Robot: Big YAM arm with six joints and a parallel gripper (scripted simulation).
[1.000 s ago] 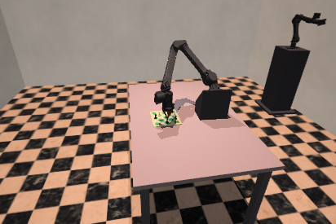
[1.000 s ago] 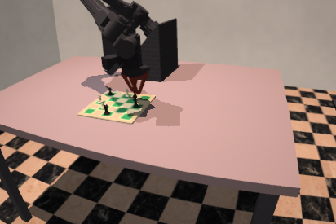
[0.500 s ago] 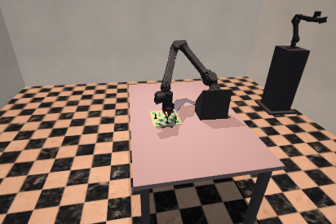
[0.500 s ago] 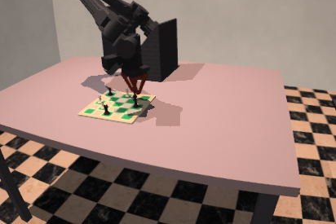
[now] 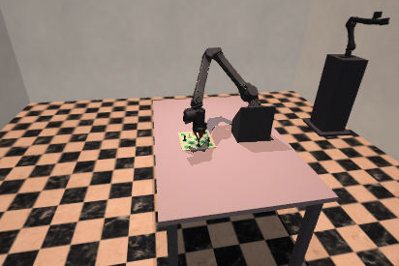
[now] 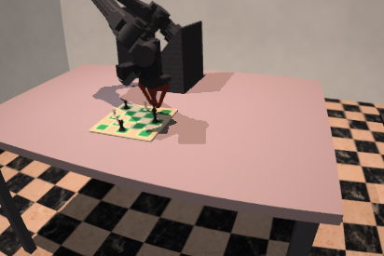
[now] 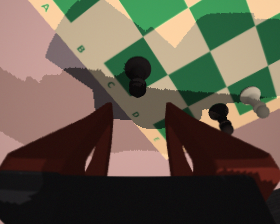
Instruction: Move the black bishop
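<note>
Chessboard [image 6: 150, 134], black bishop [image 7: 137, 74], open end effector [image 7: 138, 131]

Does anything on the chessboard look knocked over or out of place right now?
Nothing stands out. The pieces on the chessboard appear upright, including the black piece just ahead of the gripper, whose fingers are part open and hold nothing.

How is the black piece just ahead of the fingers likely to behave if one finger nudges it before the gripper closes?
The black piece looks bottom-heavy: a wide round base under a narrower top, but a high nudge could still tip it. Once down, it may well roll on the flat board. The gripper stands part open and empty above it, so an even squeeze low on the stem seems safer.
</note>
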